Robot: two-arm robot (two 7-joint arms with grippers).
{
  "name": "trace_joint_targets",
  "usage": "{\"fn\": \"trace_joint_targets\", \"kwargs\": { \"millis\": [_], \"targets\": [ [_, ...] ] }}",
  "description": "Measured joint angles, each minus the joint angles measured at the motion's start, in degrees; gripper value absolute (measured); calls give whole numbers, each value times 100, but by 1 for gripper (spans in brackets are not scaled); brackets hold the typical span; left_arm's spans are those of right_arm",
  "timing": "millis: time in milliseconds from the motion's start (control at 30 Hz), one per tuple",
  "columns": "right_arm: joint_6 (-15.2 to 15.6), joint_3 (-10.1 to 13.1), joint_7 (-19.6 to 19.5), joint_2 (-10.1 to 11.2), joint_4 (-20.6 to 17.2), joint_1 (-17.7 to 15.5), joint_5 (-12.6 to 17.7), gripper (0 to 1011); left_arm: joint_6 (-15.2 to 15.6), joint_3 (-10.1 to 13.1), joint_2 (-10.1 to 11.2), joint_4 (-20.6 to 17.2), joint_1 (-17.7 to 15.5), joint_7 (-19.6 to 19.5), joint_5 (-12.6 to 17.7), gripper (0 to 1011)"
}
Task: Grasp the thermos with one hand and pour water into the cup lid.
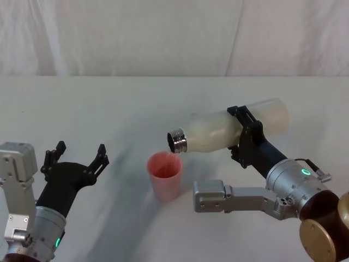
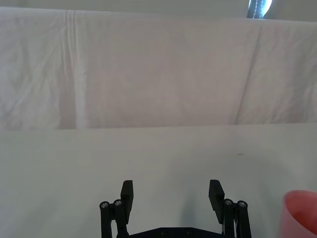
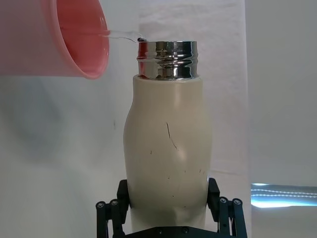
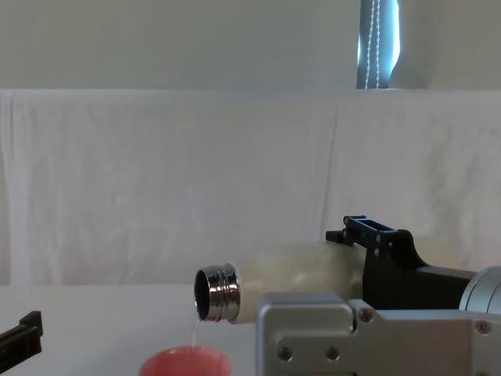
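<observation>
The cream-white thermos lies almost level in the air, held around its body by my right gripper. Its steel neck hangs just above the pink cup lid, which stands upright on the white table. A thin stream of water falls from the neck into the cup lid. In the right wrist view the thermos sits between the fingers and water runs into the cup lid. My left gripper rests open at the left, apart from the cup lid.
A white cloth hangs as a backdrop behind the table. My right arm's grey housing reaches across just right of the cup lid. Bare tabletop lies behind and to the left.
</observation>
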Motion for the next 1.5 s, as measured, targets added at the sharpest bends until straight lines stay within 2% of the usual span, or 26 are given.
{"fn": "trace_joint_targets", "kwargs": {
  "millis": [1500],
  "targets": [
    [43, -8, 48, 15, -32, -13, -31, 956, 0, 0, 0, 0, 0, 0, 0, 1001]
  ]
}}
